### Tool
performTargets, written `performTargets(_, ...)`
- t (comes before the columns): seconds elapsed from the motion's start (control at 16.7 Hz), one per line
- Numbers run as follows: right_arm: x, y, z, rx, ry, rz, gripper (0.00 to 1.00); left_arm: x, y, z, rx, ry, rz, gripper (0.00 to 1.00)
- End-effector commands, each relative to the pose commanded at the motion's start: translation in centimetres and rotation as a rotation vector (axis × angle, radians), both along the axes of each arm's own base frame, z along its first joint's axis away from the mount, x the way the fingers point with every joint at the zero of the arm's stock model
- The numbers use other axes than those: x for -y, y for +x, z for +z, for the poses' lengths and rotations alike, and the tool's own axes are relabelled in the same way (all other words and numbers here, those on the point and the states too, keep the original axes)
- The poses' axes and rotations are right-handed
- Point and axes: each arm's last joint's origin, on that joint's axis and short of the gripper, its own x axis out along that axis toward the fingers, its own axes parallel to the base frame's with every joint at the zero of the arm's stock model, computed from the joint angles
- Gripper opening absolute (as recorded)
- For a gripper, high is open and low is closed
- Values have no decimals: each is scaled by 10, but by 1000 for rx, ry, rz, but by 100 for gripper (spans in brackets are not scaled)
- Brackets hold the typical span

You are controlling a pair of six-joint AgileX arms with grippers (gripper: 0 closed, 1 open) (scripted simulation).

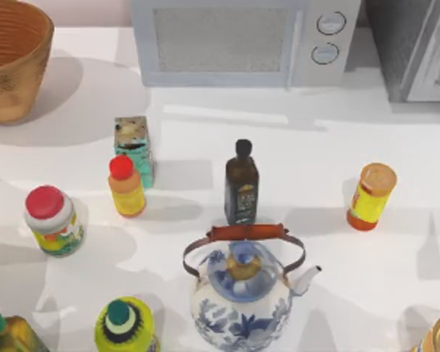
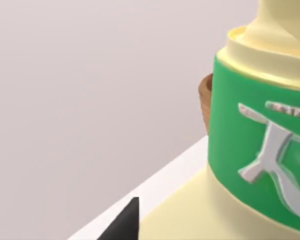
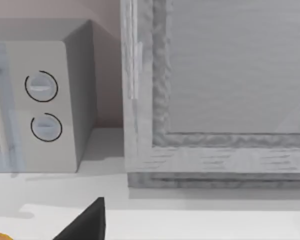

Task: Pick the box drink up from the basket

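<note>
We saw the basket (image 1: 11, 55) at the tabletop's (image 1: 315, 147) far left corner; the box drink (image 1: 134, 149) stood outside it, right and nearer. We could not tell either end effector's state.

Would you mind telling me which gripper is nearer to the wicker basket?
Probably left: its wrist view catches the basket behind a green-labelled bottle, while the right wrist view faces the microwave and grey cabinet.
</note>
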Motion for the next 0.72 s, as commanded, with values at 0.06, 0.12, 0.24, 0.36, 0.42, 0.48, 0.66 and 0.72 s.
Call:
performTargets(0.06, 0, 0, 0, 0, 0, 0, 100, 0, 0, 0, 0, 0, 0, 30)
performTargets(0.12, 0, 0, 0, 0, 0, 0, 100, 0, 0, 0, 0, 0, 0, 38)
performTargets(0.24, 0, 0, 0, 0, 0, 0, 100, 0, 0, 0, 0, 0, 0, 53)
performTargets(0.36, 0, 0, 0, 0, 0, 0, 100, 0, 0, 0, 0, 0, 0, 68)
performTargets(0.42, 0, 0, 0, 0, 0, 0, 100, 0, 0, 0, 0, 0, 0, 75)
performTargets(0.48, 0, 0, 0, 0, 0, 0, 100, 0, 0, 0, 0, 0, 0, 83)
performTargets(0.66, 0, 0, 0, 0, 0, 0, 100, 0, 0, 0, 0, 0, 0, 100)
performTargets(0.72, 0, 0, 0, 0, 0, 0, 100, 0, 0, 0, 0, 0, 0, 100)
